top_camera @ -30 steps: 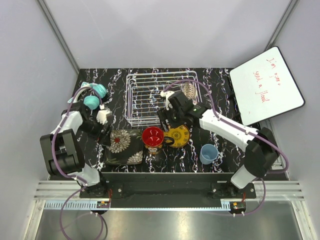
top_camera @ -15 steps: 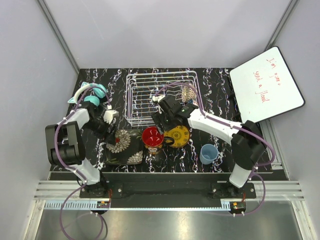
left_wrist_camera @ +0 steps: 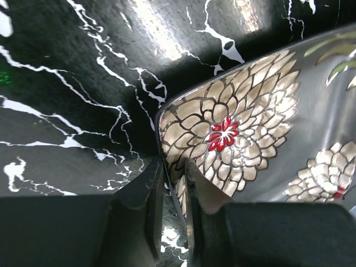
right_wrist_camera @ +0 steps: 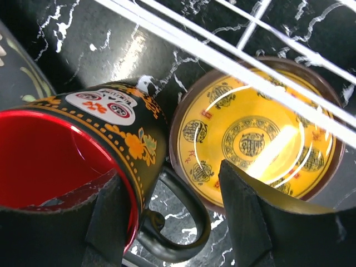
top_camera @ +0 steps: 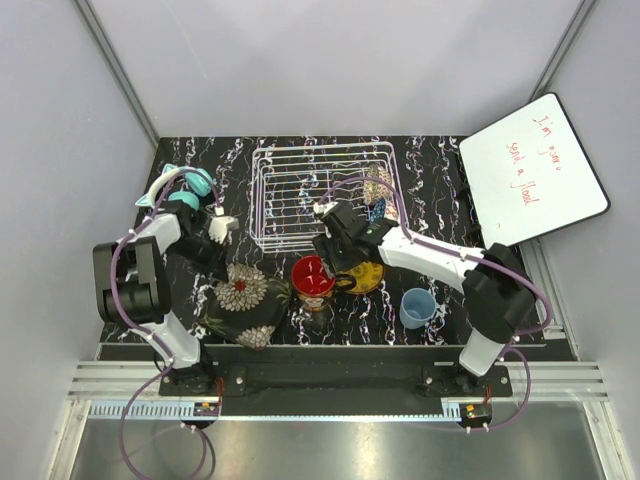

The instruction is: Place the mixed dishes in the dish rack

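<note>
Black marbled surface (top_camera: 440, 165): left claw (left_wrist_camera: 172, 169) clamped on rim of floral plate (left_wrist_camera: 233, 128); right claw (right_wrist_camera: 169, 178) open, straddling wall of mug (right_wrist_camera: 133, 133), yellow plate (right_wrist_camera: 250, 139) just beside.

Just a black marble-look table (top_camera: 432, 160) with white veins, boxed in by plain pale grey walls (top_camera: 330, 60), whiteboard (top_camera: 532, 170) with red scribble propped at the right, glare spots on the tabletop.

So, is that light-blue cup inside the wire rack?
No, the light-blue cup stands on the black table, apart from the dish rack.
</note>
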